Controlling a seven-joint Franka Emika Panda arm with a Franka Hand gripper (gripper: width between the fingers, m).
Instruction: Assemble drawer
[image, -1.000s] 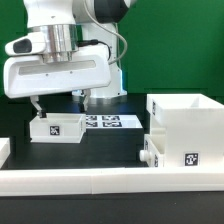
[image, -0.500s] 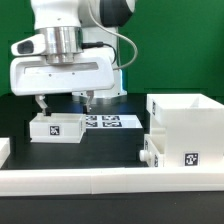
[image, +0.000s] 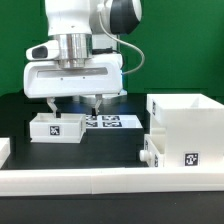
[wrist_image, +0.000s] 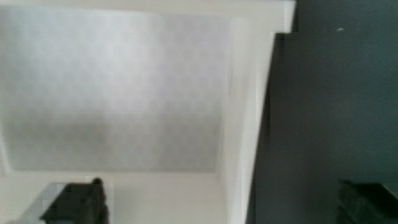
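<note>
A small low white tray (image: 57, 127) with a square tag on its front lies on the black table at the exterior view's left. My gripper (image: 73, 104) hangs open and empty just above it, toward its right end. In the wrist view the tray (wrist_image: 125, 100) fills most of the picture. One fingertip (wrist_image: 75, 200) is over the tray and the other (wrist_image: 370, 196) is over the dark table; the gripper (wrist_image: 222, 200) straddles the tray's side wall. The tall box shell (image: 188, 128) stands at the right, with a second low tagged part (image: 151, 154) against its left side.
The marker board (image: 110, 122) lies flat behind the tray, under the arm. A long low white border wall (image: 90, 181) runs along the front of the table. A short white block (image: 4, 150) sits at the far left edge.
The arm has moved toward the exterior view's right, carrying the open fingers from over the tray's left part to its right end. The tray and the box shell have not moved.
</note>
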